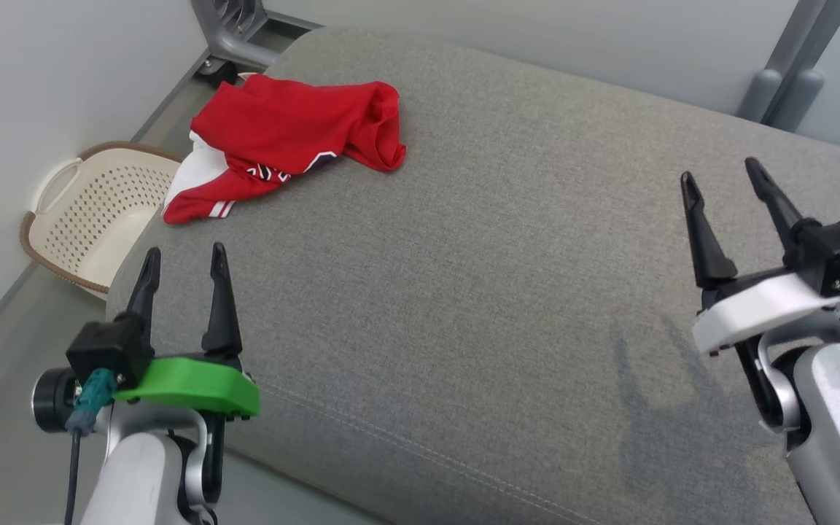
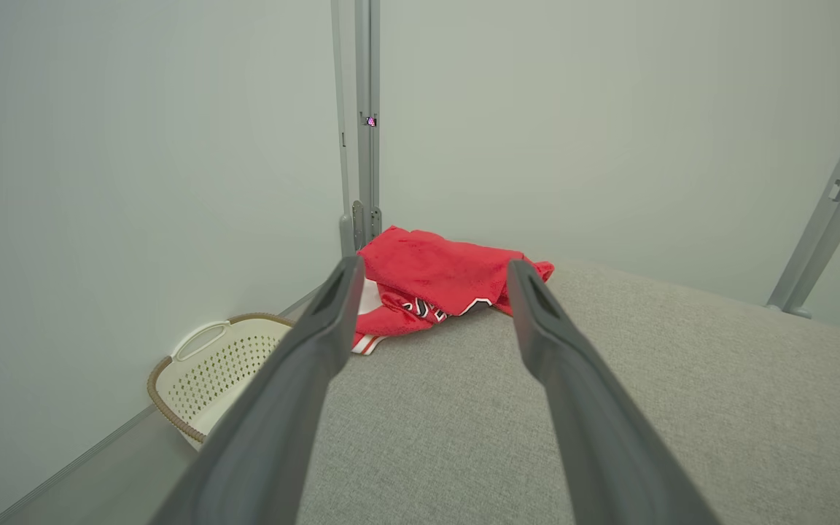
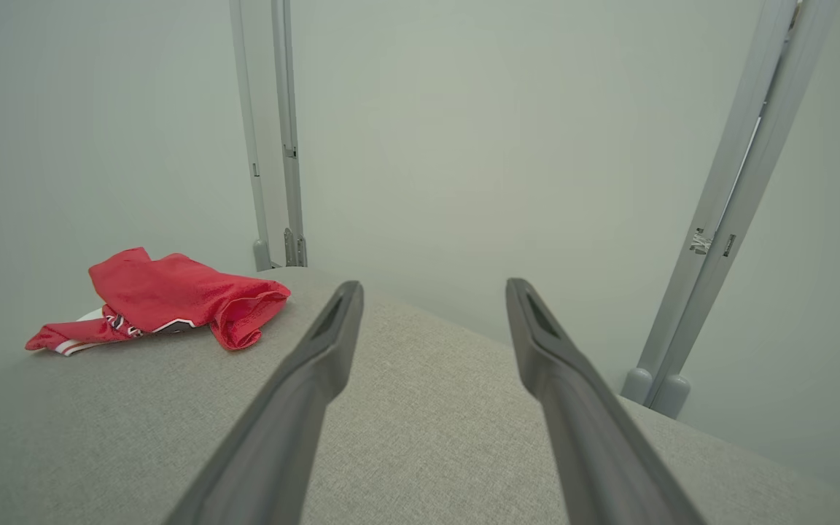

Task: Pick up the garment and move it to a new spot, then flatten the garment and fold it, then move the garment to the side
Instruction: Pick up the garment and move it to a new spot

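Both stand released and empty. The crumpled red garment (image 1: 289, 131) lies on the grey cushion (image 1: 500, 255) dead ahead of my left end effector (image 1: 185, 250), long axis crosswise, and far forward-left of the right end effector (image 1: 719, 170); I'd lead left.

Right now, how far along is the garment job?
Done: nothing visible; the red garment lies crumpled at the grey cushion's far left corner. In hand: nothing; the left gripper and right gripper hover open, both apart from it. Left: pick it up, move it, flatten, fold, set aside.
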